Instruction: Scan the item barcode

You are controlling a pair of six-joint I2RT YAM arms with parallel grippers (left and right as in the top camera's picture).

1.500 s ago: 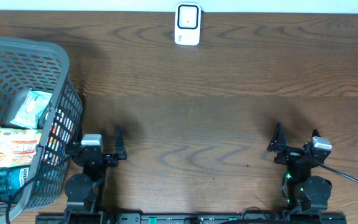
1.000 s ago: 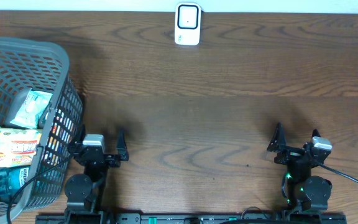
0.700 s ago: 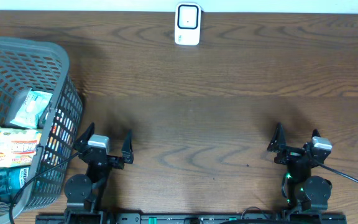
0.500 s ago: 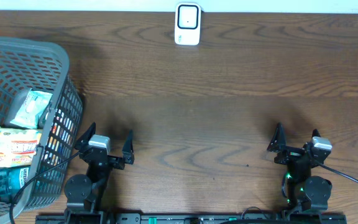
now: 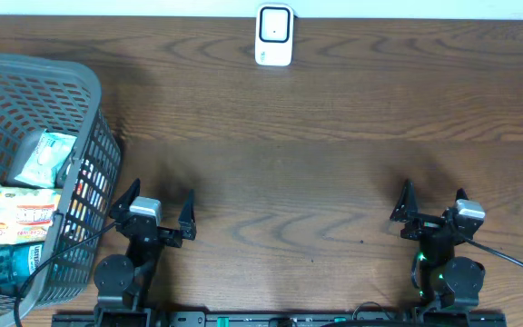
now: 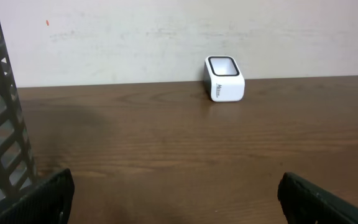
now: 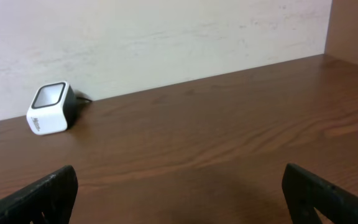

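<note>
Beside the left end effector (image 5: 161, 193), basket (image 5: 96, 150) of packets (image 5: 27, 216), perhaps snacks

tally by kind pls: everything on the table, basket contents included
barcode scanner: 1
basket: 1
items in basket: 3 (teal packet, orange-white box, blue pack)
Total: 5

Dark wooden surface (image 5: 334, 118) is carrying a white scanner (image 5: 273, 34) sitting by the far edge and a grey basket (image 5: 25, 91) standing on the left.
</note>
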